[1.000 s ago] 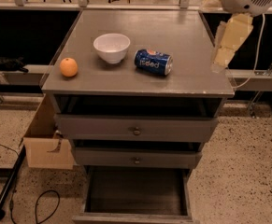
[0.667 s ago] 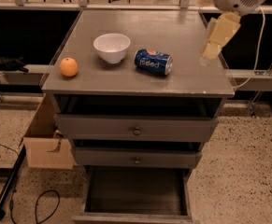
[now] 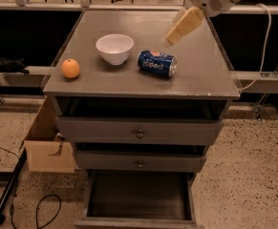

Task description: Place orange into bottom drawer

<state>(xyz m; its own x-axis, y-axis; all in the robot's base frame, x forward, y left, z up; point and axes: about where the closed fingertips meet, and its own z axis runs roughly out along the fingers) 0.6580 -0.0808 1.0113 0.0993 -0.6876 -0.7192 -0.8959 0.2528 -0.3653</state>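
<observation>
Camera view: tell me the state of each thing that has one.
Small round orange fruit, resting on the grey cabinet top, left front, ungrasped.
White round bowl, upright, empty.
Blue soda can, lying on its side.
Deep grey bottom drawer, pulled open, empty.
Tan end effector, raised above the cabinet top behind the can.
</observation>
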